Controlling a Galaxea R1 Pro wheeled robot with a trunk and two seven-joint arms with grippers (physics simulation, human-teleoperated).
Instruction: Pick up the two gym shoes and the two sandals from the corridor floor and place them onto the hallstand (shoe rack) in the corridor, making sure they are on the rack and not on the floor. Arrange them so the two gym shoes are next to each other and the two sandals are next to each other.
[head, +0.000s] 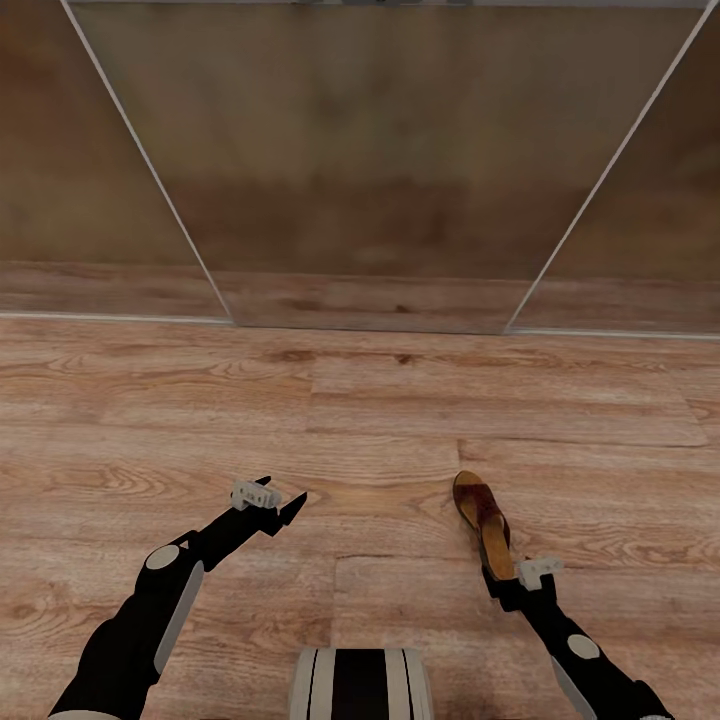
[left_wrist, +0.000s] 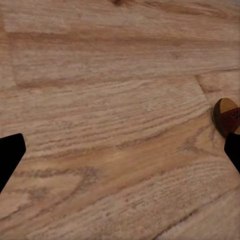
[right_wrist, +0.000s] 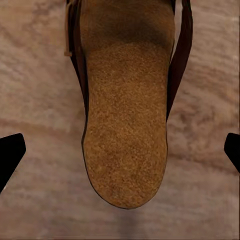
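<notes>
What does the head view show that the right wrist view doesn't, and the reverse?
Head view alone: both arms, the left gripper open over bare floor, the glass-like wall panels ahead, and the whole sandal lying just ahead of the right gripper.

Right wrist view alone: the sandal's tan insole grain up close, its dark side straps, and the right fingertips wide apart on either side of the heel.

Both: the sandal on the wood floor, not yet gripped.

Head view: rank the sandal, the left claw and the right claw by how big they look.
1. Sandal, clearly the largest.
2. Left claw and right claw: similar; the right one overlaps the sandal's heel, so I won't rank them.
</notes>
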